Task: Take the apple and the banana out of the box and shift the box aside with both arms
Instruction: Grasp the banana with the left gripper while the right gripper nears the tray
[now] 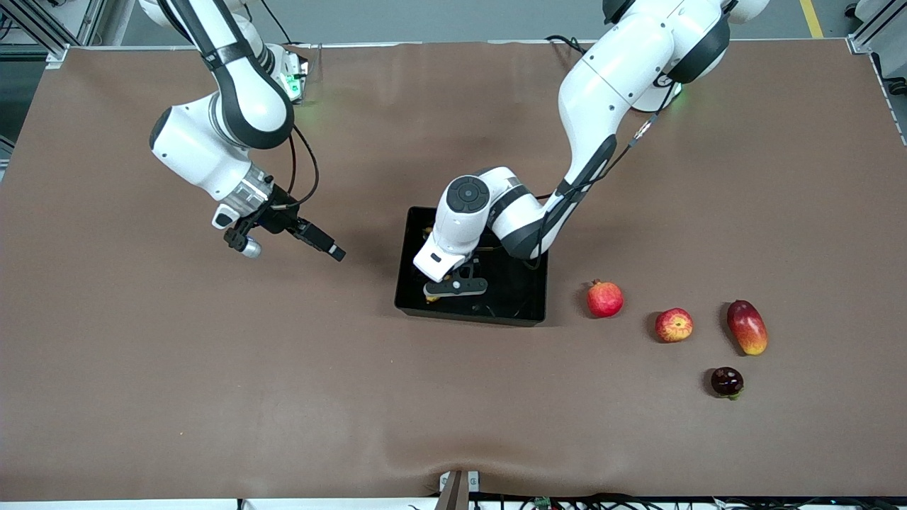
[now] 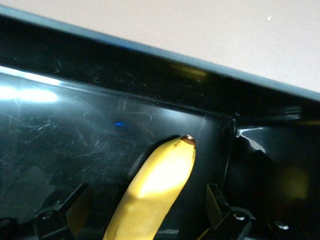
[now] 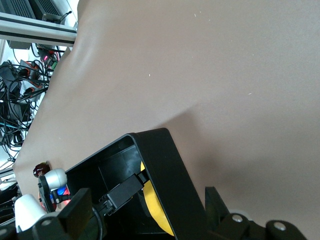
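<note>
The black box (image 1: 517, 294) sits mid-table. The yellow banana (image 2: 155, 195) lies on its floor (image 2: 75, 125), mostly hidden under the left arm in the front view. My left gripper (image 1: 453, 289) is low inside the box, open. Its fingers (image 2: 215, 205) stand on either side of the banana without gripping it. My right gripper (image 1: 331, 251) hangs open over the bare table beside the box, toward the right arm's end. In the right wrist view the box wall (image 3: 170, 170) and a strip of banana (image 3: 156, 206) show. The apple (image 1: 673, 325) lies on the table toward the left arm's end.
A red pomegranate (image 1: 604, 298) lies between the box and the apple. A red-orange mango (image 1: 747, 326) lies past the apple, and a small dark fruit (image 1: 727, 382) sits nearer the front camera. Brown cloth covers the table.
</note>
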Motion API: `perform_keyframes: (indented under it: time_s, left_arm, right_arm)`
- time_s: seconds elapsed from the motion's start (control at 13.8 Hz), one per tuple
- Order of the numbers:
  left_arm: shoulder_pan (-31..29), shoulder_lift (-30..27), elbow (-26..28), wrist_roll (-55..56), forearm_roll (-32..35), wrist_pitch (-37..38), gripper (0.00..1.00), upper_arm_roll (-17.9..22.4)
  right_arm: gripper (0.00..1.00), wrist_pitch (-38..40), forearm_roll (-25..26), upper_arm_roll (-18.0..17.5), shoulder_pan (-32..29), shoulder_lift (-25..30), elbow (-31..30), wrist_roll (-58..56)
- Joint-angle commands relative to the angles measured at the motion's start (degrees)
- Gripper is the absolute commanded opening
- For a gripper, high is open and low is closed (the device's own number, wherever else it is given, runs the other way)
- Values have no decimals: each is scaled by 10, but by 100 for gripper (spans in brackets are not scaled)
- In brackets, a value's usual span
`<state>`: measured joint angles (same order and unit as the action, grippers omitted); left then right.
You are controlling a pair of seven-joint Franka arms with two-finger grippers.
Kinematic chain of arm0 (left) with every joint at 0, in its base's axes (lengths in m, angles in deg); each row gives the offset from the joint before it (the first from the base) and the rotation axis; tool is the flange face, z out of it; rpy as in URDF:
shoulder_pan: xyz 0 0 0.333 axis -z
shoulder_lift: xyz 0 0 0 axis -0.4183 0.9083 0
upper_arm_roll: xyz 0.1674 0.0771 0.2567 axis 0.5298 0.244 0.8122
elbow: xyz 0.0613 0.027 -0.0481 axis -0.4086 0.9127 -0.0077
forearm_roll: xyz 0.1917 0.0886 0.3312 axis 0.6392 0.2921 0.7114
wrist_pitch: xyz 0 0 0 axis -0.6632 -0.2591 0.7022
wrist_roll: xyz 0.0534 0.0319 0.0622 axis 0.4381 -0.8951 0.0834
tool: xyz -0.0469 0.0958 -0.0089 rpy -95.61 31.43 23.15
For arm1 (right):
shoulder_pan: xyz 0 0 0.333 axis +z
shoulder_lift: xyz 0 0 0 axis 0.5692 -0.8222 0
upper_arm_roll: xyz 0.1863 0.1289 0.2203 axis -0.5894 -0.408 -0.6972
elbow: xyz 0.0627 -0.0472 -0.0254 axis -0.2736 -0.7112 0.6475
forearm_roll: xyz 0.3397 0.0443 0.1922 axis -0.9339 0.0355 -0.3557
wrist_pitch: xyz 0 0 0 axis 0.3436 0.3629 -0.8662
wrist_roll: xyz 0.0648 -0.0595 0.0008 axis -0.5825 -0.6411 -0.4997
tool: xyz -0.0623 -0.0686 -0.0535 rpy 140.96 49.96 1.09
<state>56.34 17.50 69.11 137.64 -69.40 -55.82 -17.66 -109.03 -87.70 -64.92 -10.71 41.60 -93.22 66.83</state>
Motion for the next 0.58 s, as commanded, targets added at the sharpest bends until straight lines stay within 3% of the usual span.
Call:
perform_keyframes:
  time_s: [0.0, 0.36, 0.51]
  left_arm:
    - [7, 11, -10, 10, -8, -11, 100, 3]
    - [16, 20, -10, 48, -8, -32, 100, 3]
    - [16, 24, -10, 52, -8, -33, 90, 3]
  right_arm:
    - [100, -11, -21, 2, 18, 6, -13, -12]
    - [100, -40, -20, 2, 45, -13, -10, -13]
    - [100, -39, -20, 2, 44, -13, -11, -13]
